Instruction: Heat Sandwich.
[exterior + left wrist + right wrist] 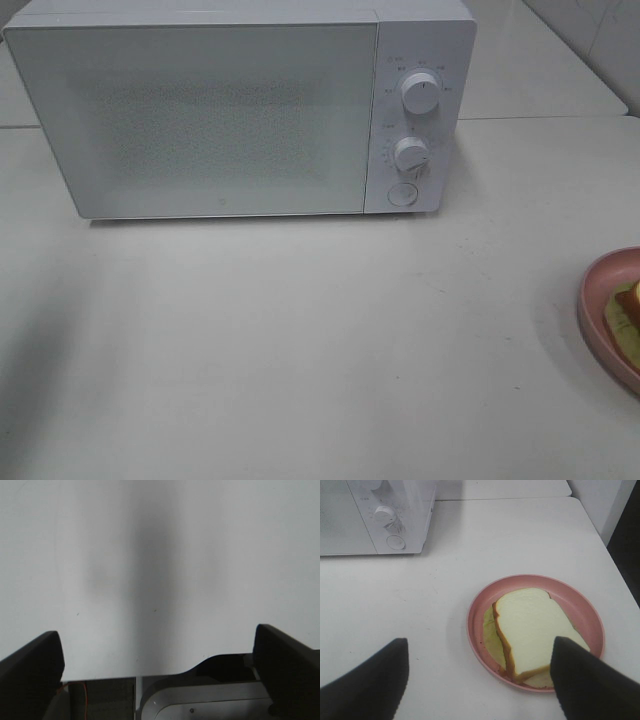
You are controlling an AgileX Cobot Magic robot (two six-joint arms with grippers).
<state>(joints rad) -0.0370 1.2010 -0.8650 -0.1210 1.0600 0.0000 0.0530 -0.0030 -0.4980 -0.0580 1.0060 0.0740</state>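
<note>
I count one sandwich [530, 630] on one pink plate [580, 605], one shut white microwave [220, 110], on a white table [300, 340]; both my grippers [157, 665] [480, 680] gape wide, empty.

Microwave [220, 110] at table [300, 350] rear, plate [580, 605] front right, sandwich [532, 630] on plate

White bench [300, 350], a seam running across behind. White microwave [200, 110] sits at the back, door shut, two knobs on its right panel. Pink plate [598, 290] rests at the right edge, partly cut off by the exterior high view.
</note>
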